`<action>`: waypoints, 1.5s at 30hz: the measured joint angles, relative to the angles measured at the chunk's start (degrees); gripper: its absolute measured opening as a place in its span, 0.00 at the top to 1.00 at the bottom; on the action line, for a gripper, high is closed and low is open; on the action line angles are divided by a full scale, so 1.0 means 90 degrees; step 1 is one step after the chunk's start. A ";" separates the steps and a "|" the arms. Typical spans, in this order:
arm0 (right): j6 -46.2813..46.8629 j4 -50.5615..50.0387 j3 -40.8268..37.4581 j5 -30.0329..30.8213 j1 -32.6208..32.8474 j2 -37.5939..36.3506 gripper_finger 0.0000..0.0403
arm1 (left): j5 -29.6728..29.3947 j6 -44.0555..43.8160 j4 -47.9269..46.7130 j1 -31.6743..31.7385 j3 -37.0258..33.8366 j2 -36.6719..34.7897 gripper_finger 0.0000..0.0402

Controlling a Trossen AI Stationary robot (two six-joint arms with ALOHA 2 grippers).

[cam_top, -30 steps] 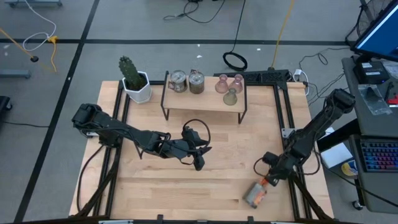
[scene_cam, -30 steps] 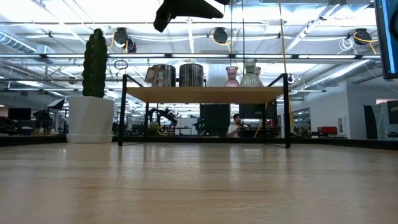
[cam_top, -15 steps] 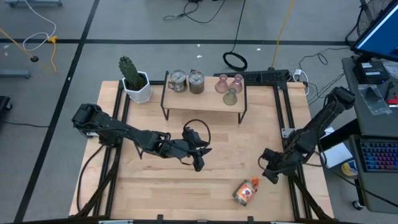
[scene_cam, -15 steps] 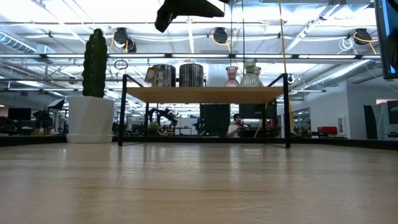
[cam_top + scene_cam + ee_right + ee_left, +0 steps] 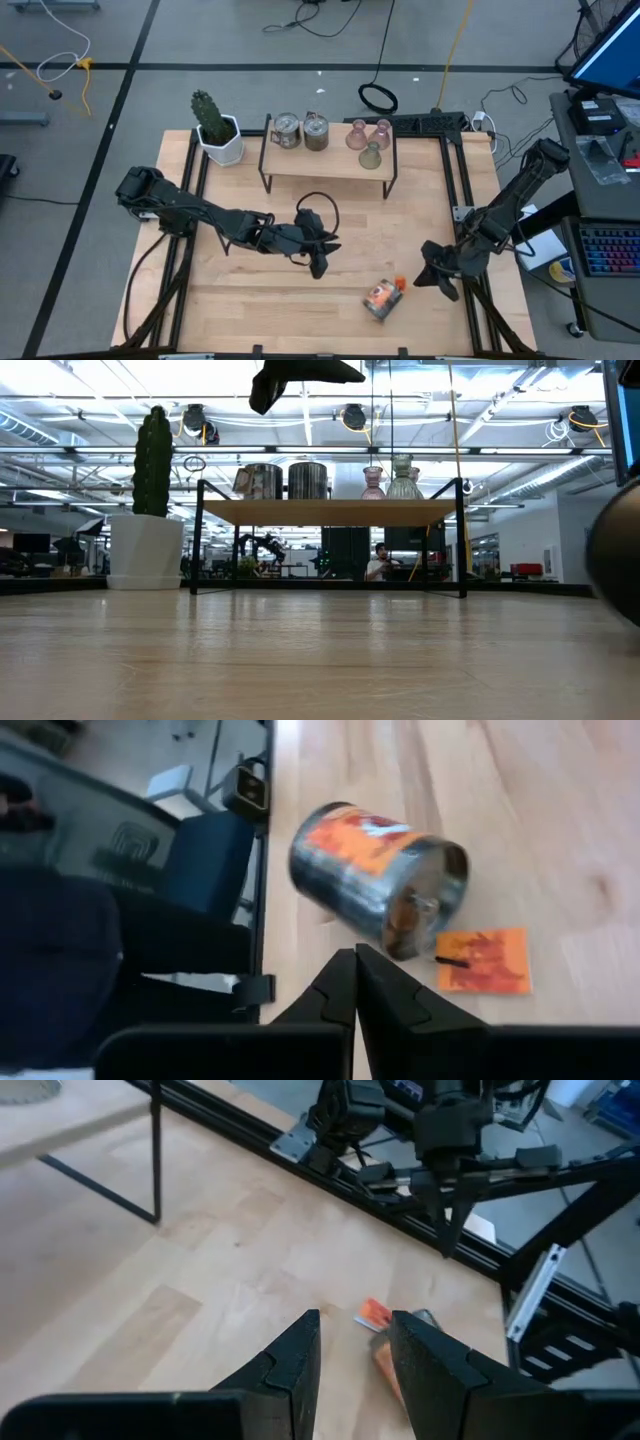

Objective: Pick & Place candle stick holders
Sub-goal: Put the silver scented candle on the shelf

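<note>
A shiny silver holder lies on its side on the table near the front right, with an orange tag beside it. It also shows in the right wrist view. My right gripper is shut just to its right, apart from it. My left gripper hovers open and empty over the table's middle. On the shelf stand two silver holders, two pinkish glass holders and an olive-green one.
A white pot with a green cactus stands at the far left, beside the shelf. Black frame rails run along the table's sides. A dark blurred shape fills the right edge of the low view. Bare wood lies between the shelf and the arms.
The silver holder has rolled along the table toward its left edge, away from my right gripper, and its orange tag has come along. My right gripper has risen a little.
</note>
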 joint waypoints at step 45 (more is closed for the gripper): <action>-0.2710 0.2518 0.0012 -0.1819 -0.2957 0.2935 0.35 | 0.1324 -0.2666 0.0074 -0.0177 0.0000 0.1753 0.41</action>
